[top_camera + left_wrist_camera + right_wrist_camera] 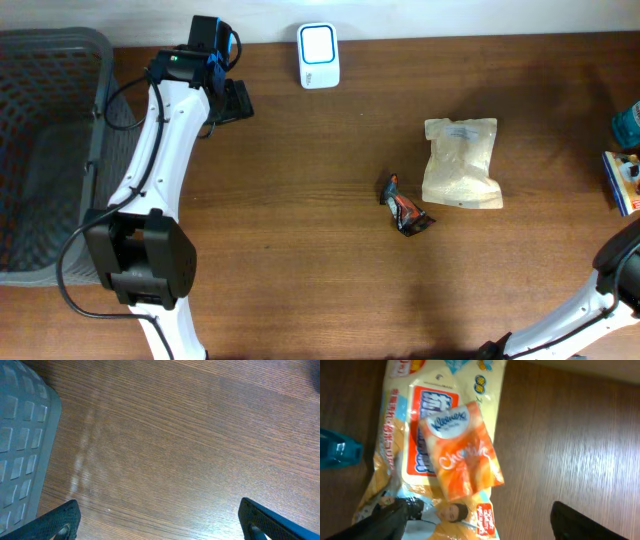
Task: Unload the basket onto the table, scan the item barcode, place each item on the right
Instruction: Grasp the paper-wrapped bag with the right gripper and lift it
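One scanner [318, 55], one pouch [461, 162] and one wrapper [404, 213] are being borne by the desk [300, 280]. The left jaws and right jaws are being held open.

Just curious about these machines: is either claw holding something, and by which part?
Nothing is held. The left gripper and the right gripper both stand open and empty.

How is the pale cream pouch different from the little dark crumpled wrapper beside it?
The pale cream plastic pouch is far larger than the small dark crumpled wrapper. The pouch is light and nearly uniform in colour; the wrapper is black with orange-red patches. The pouch lies flat and roughly rectangular; the wrapper is twisted and bunched. Both rest on the brown wooden table, right of its centre.
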Available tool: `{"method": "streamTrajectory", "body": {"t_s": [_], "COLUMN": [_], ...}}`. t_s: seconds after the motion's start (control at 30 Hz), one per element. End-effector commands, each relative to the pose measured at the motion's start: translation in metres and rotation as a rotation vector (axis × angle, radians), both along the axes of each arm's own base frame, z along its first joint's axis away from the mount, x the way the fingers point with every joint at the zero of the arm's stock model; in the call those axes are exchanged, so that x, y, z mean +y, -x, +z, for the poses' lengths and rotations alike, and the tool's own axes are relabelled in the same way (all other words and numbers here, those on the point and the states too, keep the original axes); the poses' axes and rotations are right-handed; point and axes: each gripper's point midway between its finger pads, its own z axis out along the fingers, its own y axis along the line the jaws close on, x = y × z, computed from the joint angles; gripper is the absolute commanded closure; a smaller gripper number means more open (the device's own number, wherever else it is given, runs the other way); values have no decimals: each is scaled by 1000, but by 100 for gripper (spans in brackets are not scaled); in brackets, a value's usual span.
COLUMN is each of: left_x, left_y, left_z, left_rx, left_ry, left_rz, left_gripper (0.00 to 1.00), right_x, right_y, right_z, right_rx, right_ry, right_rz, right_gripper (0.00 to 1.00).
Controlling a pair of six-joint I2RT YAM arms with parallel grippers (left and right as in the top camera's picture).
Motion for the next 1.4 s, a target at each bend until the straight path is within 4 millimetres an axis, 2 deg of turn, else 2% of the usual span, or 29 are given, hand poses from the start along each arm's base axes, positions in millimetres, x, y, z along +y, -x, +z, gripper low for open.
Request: {"method": "streamTrajectory", "body": {"t_s": [0.0,0.1,0.2,0.23,0.27,0.3,0.37,0.4,0.5,0.57,0.67,0.73,0.83,0.9,1.0,1.1,1.17,1.2,1.33,1.37], "left_x": [-2,-2,-2,-2,-2,-2,-2,-2,-2,-2,-2,-2,-2,-2,-2,-2,-2,-2,-2,-2], "left_y": [0,0,0,0,0,0,0,0,0,0,0,0,0,0,0,0,0,0,0,0], "left_z": [-7,-7,-7,-7,-7,-7,-7,-7,-7,-7,-7,-7,-7,-7,-7,-7,-7,-7,-7,-7], "left_rx": [15,15,15,15,15,15,15,15,15,15,15,15,15,15,15,15,15,15,16,15], "left_ry": [-2,-2,-2,-2,-2,-2,-2,-2,-2,-2,-2,-2,-2,-2,-2,-2,-2,-2,-2,-2], "left_rz": [7,7,7,7,7,7,7,7,7,7,7,7,7,7,7,7,7,7,7,7], "left_gripper": [1,1,1,1,1,1,1,1,1,1,1,1,1,1,1,1,1,1,1,1], "right_x": [9,24,53,71,85,113,154,180,230,265,298,312,344,355,365,365,362,361,363,363], "right_y": [1,-10,-26,-32,-37,-44,-49,-48,-55,-65,-77,-85,-102,-110,-113,-111,-104,-99,-85,-82], "right_z": [35,76,132,148,155,157,148,136,106,79,39,24,5,3,-2,-22,-45,-55,-86,-91], "right_rx": [-59,-186,-363,-412,-433,-450,-427,-372,-259,-175,-53,0,53,61,79,147,214,243,303,307], "right_ry": [15,8,-9,-30,-56,-128,-247,-323,-440,-495,-492,-471,-442,-410,-394,-379,-389,-403,-454,-459], "right_rz": [7,55,157,218,273,362,477,528,603,709,791,861,1079,1180,1225,1220,1207,1200,1188,1187], "right_gripper": [1,1,1,1,1,1,1,1,1,1,1,0,0,4,9,12,23,35,40,44]}}
